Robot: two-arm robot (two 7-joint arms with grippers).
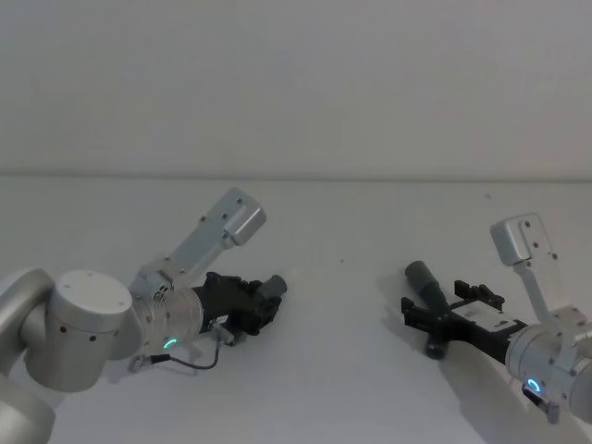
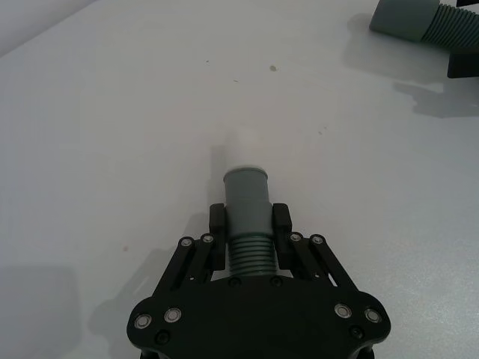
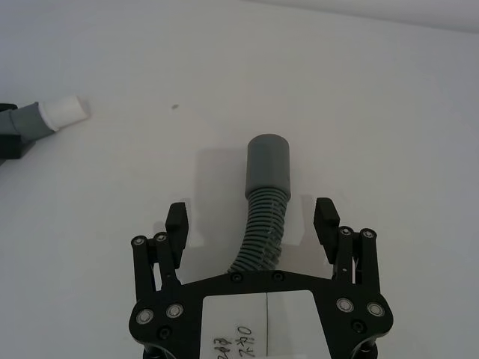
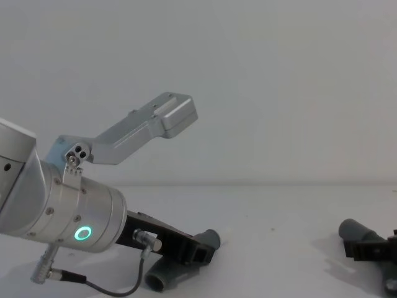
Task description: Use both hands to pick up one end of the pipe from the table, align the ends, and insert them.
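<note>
Left side: the black plastic left gripper [image 2: 249, 223], with ribbed parallel fingers, is clamped on the first dark grey corrugated hose piece [image 2: 248, 254]. The grip sits where the ribbing meets the smooth grey cylindrical cuff [image 2: 247, 196]. That cuff projects straight out past the fingertips and ends in a short white tip [image 2: 245, 153]. It is held low over the matte white table [image 1: 351, 379]; whether the tip touches the surface cannot be told.

Right side: the black plastic right gripper [image 3: 251, 217], which bears a white label [image 3: 239, 329] on its body, has its fingers spread wide apart. The second dark grey corrugated hose piece [image 3: 262, 239] curves up between them and touches neither finger. Its plain grey cuff [image 3: 268, 164], smooth and round-ended, lies on the table just beyond the fingertips.

The two cuffs are well apart, with bare table between them. The white-tipped one is on the robot's left and the plain one on its right.
</note>
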